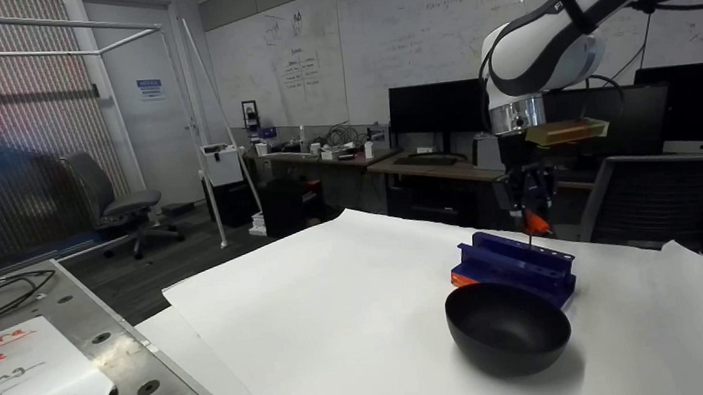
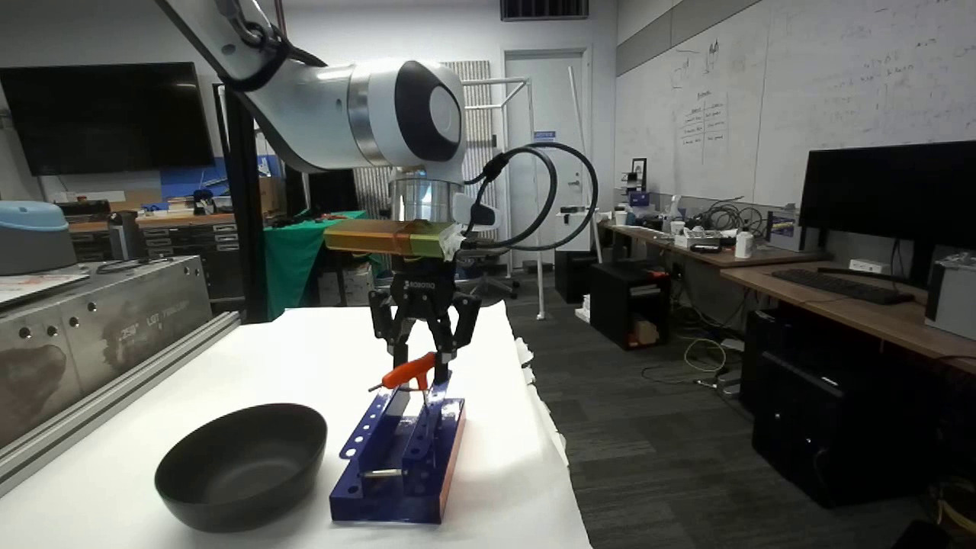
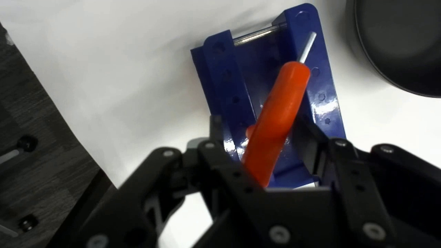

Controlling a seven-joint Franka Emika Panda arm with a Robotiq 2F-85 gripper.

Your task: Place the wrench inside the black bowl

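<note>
The wrench is a T-handled tool with an orange-red handle (image 1: 537, 223) and thin metal shafts. It stands in the dark blue rack (image 1: 516, 264), its shaft pointing down into it; the handle also shows in the other views (image 2: 408, 371) (image 3: 275, 117). My gripper (image 2: 421, 367) is open right above the rack. In the wrist view its fingers (image 3: 262, 134) stand on either side of the handle, with a gap visible at the left finger. The black bowl (image 1: 508, 330) sits on the white-covered table beside the rack; it also shows in the other views (image 2: 244, 465) (image 3: 403, 44).
The rack (image 2: 389, 503) has raised ribbed walls and a metal rod across one end. White paper (image 1: 337, 326) covers the table, whose edge (image 3: 62, 110) lies near the rack. A metal beam (image 2: 114, 335) runs along the opposite side. A desk with monitors (image 1: 439, 107) stands behind.
</note>
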